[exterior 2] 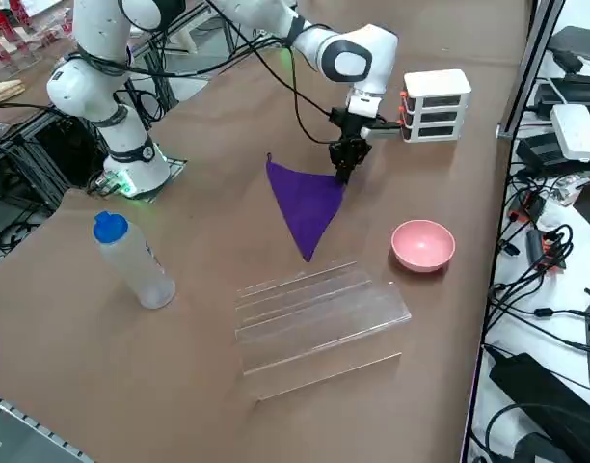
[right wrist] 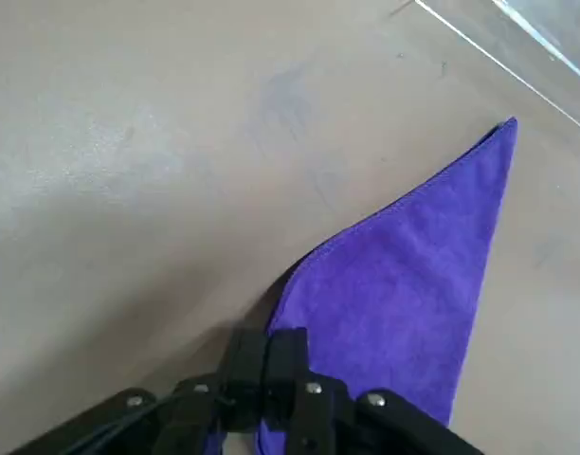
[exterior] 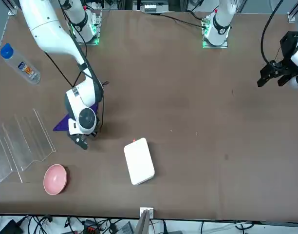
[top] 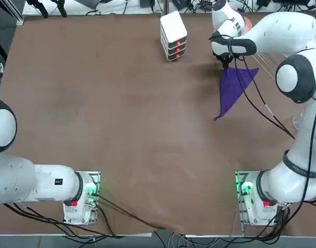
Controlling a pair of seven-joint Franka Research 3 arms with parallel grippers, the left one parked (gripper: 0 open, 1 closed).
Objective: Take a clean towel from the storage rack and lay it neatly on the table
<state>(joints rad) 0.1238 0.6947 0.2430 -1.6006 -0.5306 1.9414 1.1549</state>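
The desk was wide and brown, and most of it was bare. The rack of clear rods stood near its right edge, and it held no cloth. The towel was already out of it and hung as a purple triangle near the rack, between the rack and the white box; one corner was lifted and the lower part seemed to rest on the desk. The right gripper was above that lifted corner, near the box, with its fingers pressed together and pinching the towel by the corner. A pink bowl sat just beside the rack, and a bottle stood well apart. In my judgement the step in hand was the laying. To do it well, the arm should draw the corner low and slowly over free desk, away from the bowl and box, so the cloth unrolls flat without folds, and release only when the corner touches down.
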